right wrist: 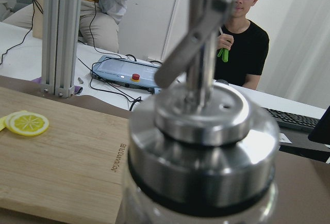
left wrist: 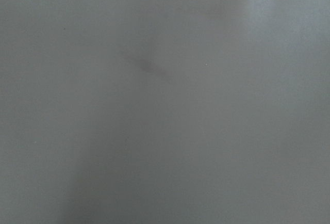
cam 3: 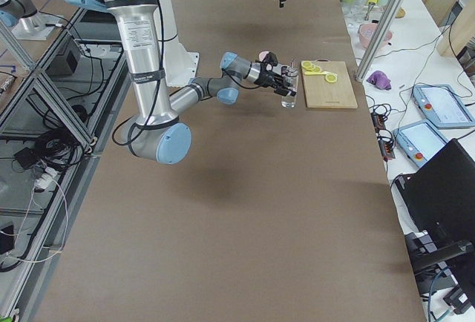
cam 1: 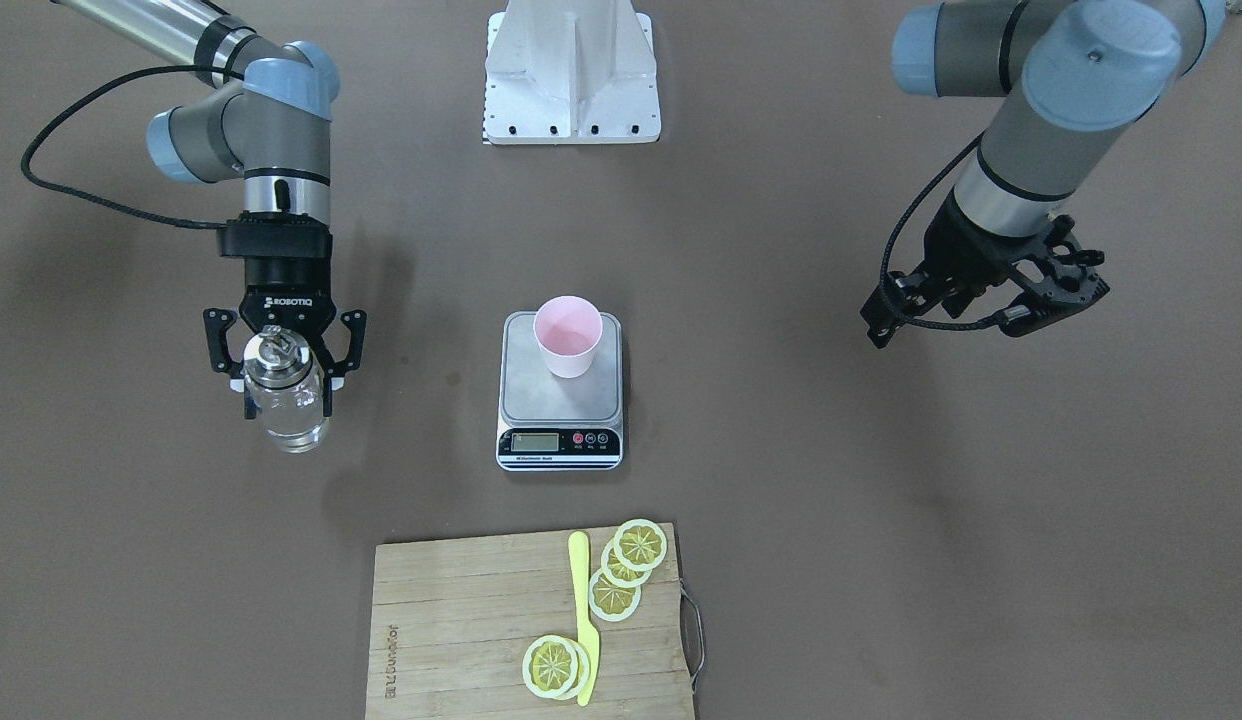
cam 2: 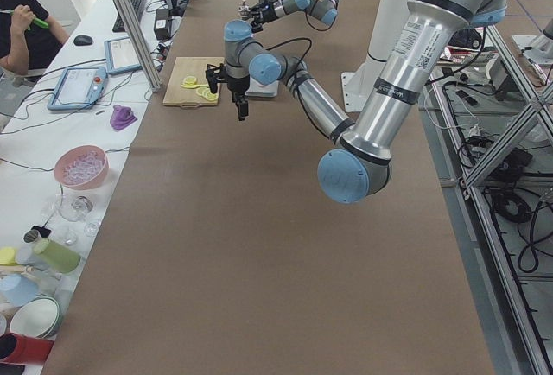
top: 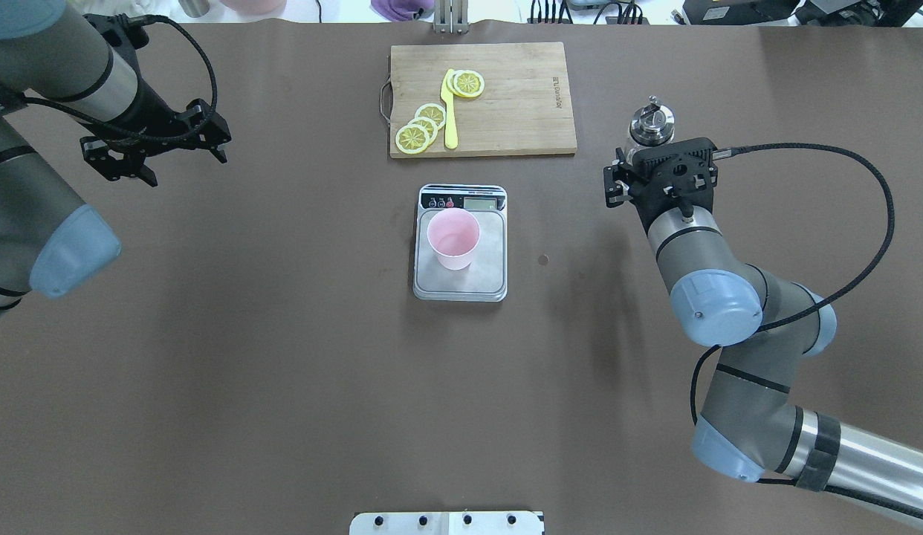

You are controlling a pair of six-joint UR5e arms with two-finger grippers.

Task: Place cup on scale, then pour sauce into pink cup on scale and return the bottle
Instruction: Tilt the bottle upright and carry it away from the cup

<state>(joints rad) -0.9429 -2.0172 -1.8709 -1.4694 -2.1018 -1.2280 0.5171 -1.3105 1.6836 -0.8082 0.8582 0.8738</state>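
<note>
Between the jaws of my right gripper (cam 1: 286, 388), which are clamped on its glass shoulder just under the metal cap (cam 1: 271, 358), the bottle (cam 1: 293, 420) stands upright; I cannot tell whether its base rests on the counter (cam 1: 781, 500). I judge it smooth, breakable and top-heavy, so a firm hold on the glass suits it. The cup (cam 1: 568, 335) sits on the scale (cam 1: 561, 405), well apart.

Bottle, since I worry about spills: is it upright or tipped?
Upright. The bottle stands vertical between the jaws of the right gripper, its metal cap on top.
</note>
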